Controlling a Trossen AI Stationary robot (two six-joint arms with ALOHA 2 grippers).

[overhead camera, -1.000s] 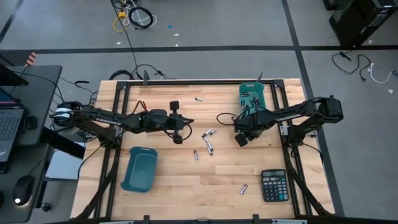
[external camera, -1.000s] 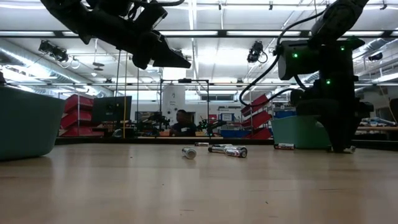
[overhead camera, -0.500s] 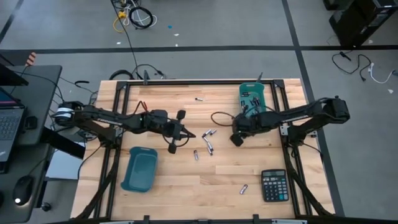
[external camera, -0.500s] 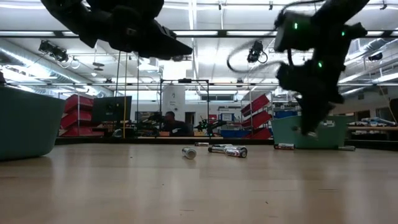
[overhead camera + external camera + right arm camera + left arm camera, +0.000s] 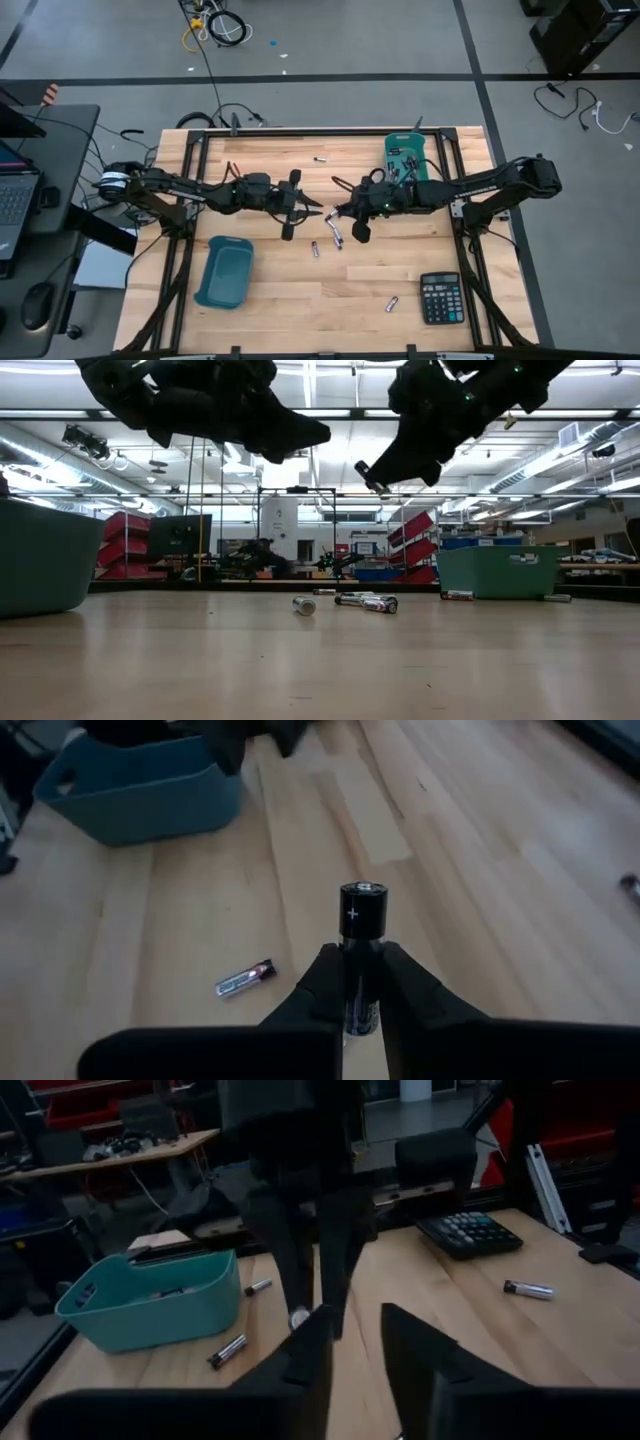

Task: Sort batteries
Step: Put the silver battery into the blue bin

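My right gripper (image 5: 337,212) hangs above the middle of the table, shut on a black battery (image 5: 362,915). My left gripper (image 5: 313,207) faces it from the table's left at about the same height. It is open, with nothing between its fingers (image 5: 318,1350). Loose batteries lie flat on the wood below them (image 5: 335,215) (image 5: 338,238) (image 5: 314,248). Others (image 5: 392,303) lie near the calculator and by the far edge (image 5: 320,158). A teal bin (image 5: 407,157) at the far right holds several batteries. My right gripper pinches the black battery between its two fingers around its lower half (image 5: 361,970). The battery lies along the fingers, and its plus end (image 5: 362,892) sticks out past the fingertips. The fingers come from the table's right, slanting down. The battery is lifted clear of the table.
A second teal bin (image 5: 225,270) stands at the near left. The black calculator (image 5: 440,297) lies at the near right. Black frame rails (image 5: 195,200) run along both sides of the table.
My right gripper has risen from the table beside the far-right bin with the battery. It has swung toward the table's middle and tipped up from pointing down to slanting toward my left gripper. My left gripper has rolled at the wrist.
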